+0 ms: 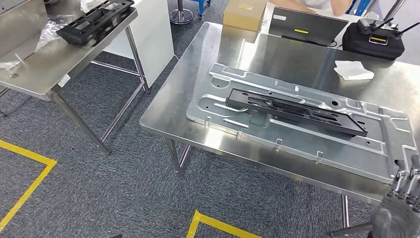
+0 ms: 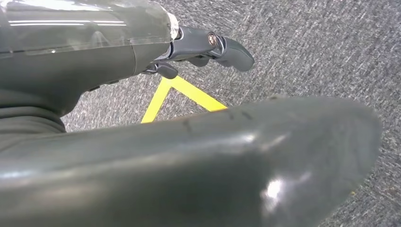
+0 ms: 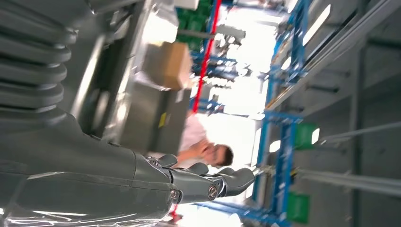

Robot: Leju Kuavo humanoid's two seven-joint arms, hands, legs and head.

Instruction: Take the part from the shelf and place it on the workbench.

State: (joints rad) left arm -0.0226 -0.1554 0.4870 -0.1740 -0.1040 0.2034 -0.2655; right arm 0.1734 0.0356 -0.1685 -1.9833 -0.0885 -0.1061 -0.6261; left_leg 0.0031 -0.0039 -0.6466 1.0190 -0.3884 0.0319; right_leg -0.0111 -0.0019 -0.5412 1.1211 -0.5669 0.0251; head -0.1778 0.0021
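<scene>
On the steel workbench (image 1: 198,74) lies a large silver stamped panel (image 1: 317,144), and across its upper face rests the long black part (image 1: 297,110), flat and slightly askew, touching the panel along its length. Neither hand is on it. The right hand (image 1: 402,191) rises at the near right corner of the bench, just beside the panel's edge, fingers (image 1: 409,171) pointing upward and somewhat apart, holding nothing. The right wrist view agrees — dark fingers (image 3: 227,182) extended with nothing between them, and beyond them a seated person (image 3: 203,146) against blue racking (image 3: 279,142).

The left hand (image 2: 208,47) hangs over grey carpet (image 2: 321,47) crossed by a yellow tape line (image 2: 184,92); its fingers lie loosely curved and grip nothing, though much of the hand is hidden behind its own thumb.

Farther back on the bench sit a cardboard box (image 1: 243,14), a dark laptop-like case (image 1: 307,26), a black controller bag (image 1: 374,38) and a crumpled white cloth (image 1: 352,70) — all well apart from the part. To the left stands a second steel table (image 1: 44,69) with another black frame (image 1: 94,20) lying on it beside clear plastic wrap (image 1: 44,34).
</scene>
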